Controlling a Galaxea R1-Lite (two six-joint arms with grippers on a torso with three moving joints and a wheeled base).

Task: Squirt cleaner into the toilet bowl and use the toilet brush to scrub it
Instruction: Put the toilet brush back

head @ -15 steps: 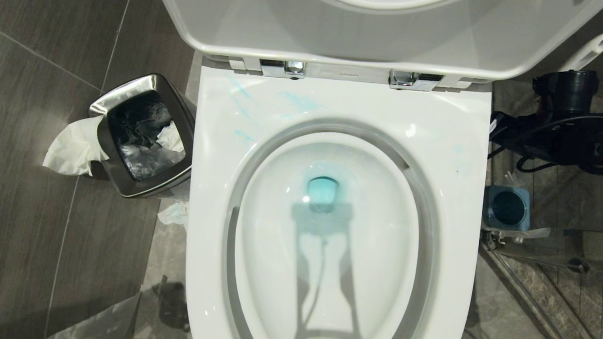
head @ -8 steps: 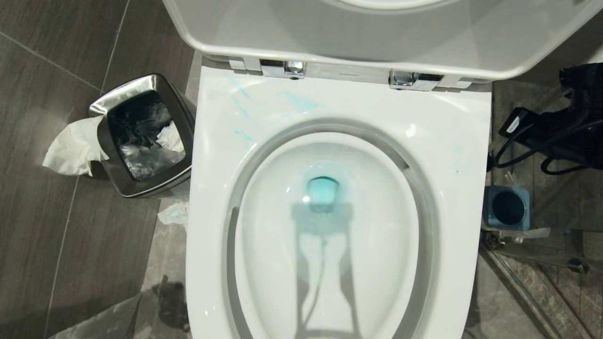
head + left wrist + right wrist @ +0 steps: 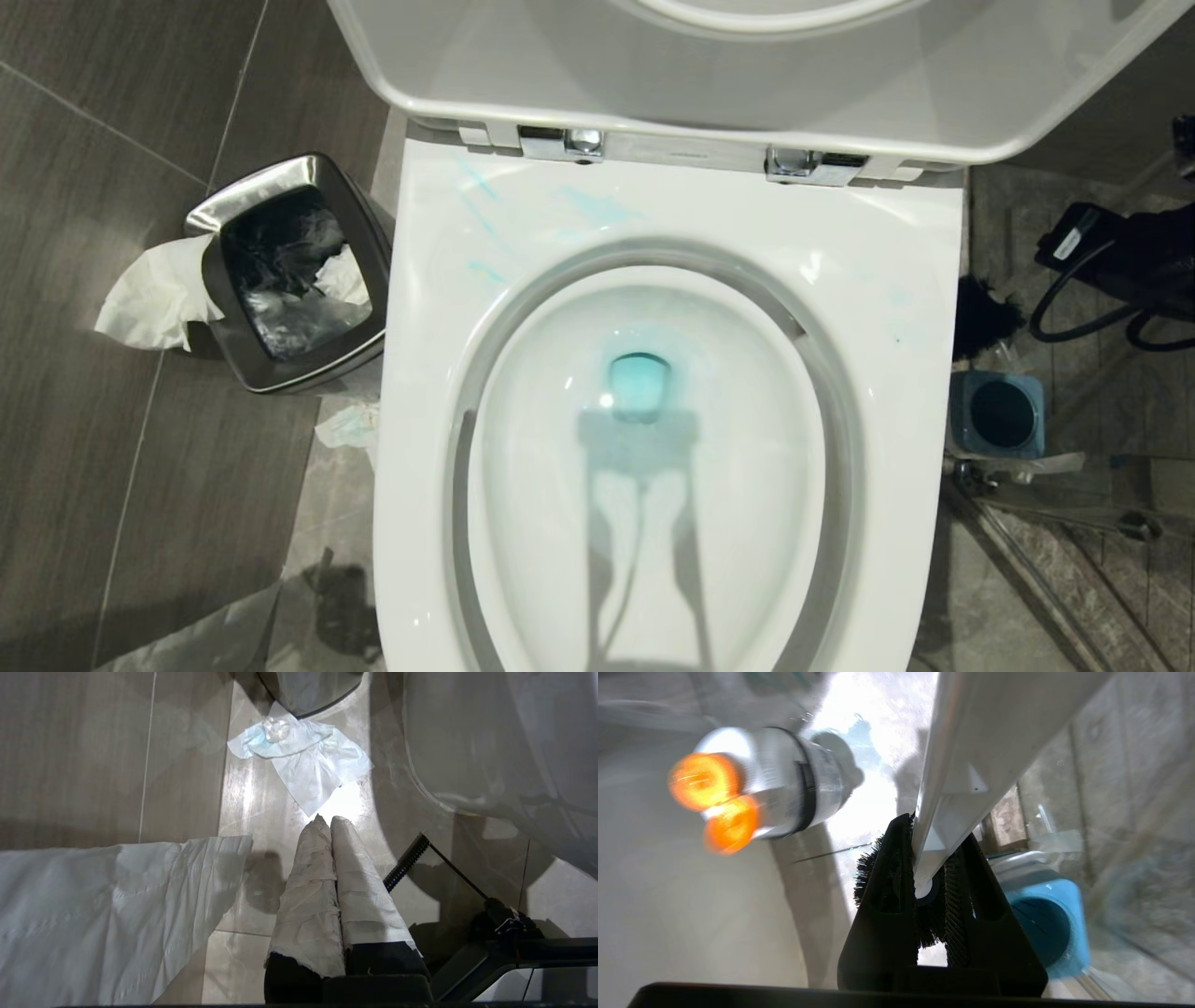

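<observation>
The toilet brush (image 3: pixel 966 765) is clamped by its white handle between the black fingers of the right end effector (image 3: pixel 929 858); its black bristle head (image 3: pixel 980 317) shows in the head view just beside the right edge of the toilet bowl (image 3: pixel 878 271), off the floor and above the square blue holder (image 3: pixel 997 413), which stands empty; the bowl's lid is raised, blue-tinted water sits at the drain, and faint blue streaks mark the seat near the chrome hinges; in the right wrist view a pale bottle with an orange top (image 3: pixel 761 784) lies blurred beside the brush, apart from it; the left end effector (image 3: pixel 327 826), its fingers wrapped in white and pressed together with nothing between them, hangs over the floor near a crumpled tissue (image 3: pixel 303 760); a steel bin (image 3: pixel 289 271) with paper draped over its rim stands left of the bowl.
</observation>
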